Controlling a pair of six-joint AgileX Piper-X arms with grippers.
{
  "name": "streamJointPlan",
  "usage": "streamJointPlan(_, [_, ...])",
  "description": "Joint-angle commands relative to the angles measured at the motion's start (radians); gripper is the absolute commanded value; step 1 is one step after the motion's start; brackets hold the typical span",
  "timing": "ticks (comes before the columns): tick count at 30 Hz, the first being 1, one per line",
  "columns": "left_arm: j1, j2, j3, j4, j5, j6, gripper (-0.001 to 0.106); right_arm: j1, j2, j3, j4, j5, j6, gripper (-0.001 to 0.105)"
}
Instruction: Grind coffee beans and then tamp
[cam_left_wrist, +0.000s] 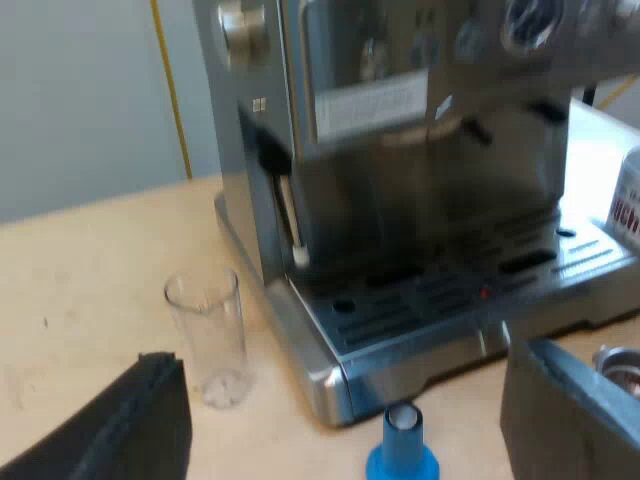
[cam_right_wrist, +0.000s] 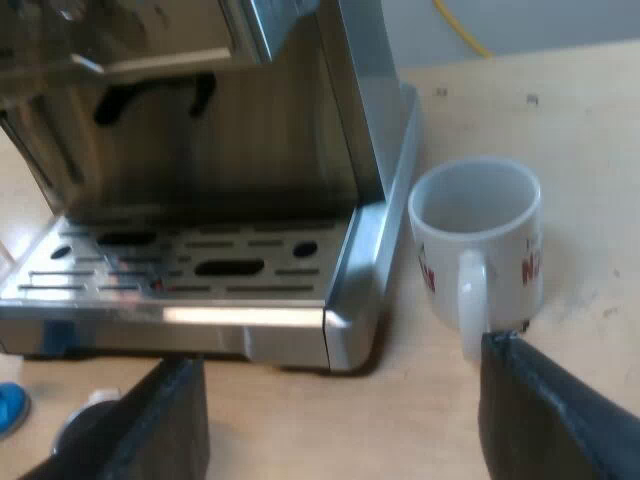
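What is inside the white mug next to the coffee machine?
Nothing that shows: the mug looks empty, with bare white walls inside. Its near wall covers part of the bottom, so that bit stays unseen.

A measuring glass (cam_left_wrist: 207, 335) stands beside the espresso machine (cam_left_wrist: 400, 200), a tamper (cam_left_wrist: 402, 452) just before it, a mug (cam_right_wrist: 478, 250) by its other side.

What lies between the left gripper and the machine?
The tamper stands on the table between the left gripper and the machine, in the left wrist view.
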Motion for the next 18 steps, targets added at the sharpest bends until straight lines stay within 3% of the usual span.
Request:
streamJointPlan(1, [0.0, -0.041, 0.027, -0.015, -0.009, -0.003, 0.066, -0.005, -0.047, 0.02, 0.005, -0.006, -0.009, 0.059])
streamJointPlan(13, [0.0, -0.041, 0.111, 0.034, -0.009, 0.005, 0.066, -0.005, -0.047, 0.095, 0.093, -0.008, -0.04, 0.059])
streamJointPlan(18, [0.0, -0.041, 0.112, 0.049, -0.007, 0.042, 0.066, -0.005, -0.047, 0.112, 0.094, -0.008, -0.04, 0.059])
